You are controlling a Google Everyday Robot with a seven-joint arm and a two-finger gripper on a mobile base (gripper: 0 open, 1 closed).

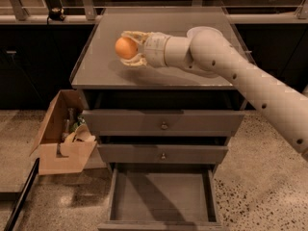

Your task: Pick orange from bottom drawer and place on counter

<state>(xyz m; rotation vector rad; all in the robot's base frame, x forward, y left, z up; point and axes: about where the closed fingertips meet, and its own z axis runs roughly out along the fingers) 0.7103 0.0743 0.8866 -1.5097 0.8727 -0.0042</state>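
Observation:
The orange [125,48] is a small round fruit held between the fingers of my gripper [128,48], which is shut on it. The gripper reaches in from the right on a long white arm and holds the orange just over the left middle of the counter [101,66]. The orange does not touch the counter top. The bottom drawer [161,198] is pulled open below, and its flat floor shows bare.
A white bowl [199,31] sits at the counter's back right, partly hidden by my arm. The two upper drawers [163,123] are closed. An open cardboard box [60,138] with items stands on the floor left of the cabinet.

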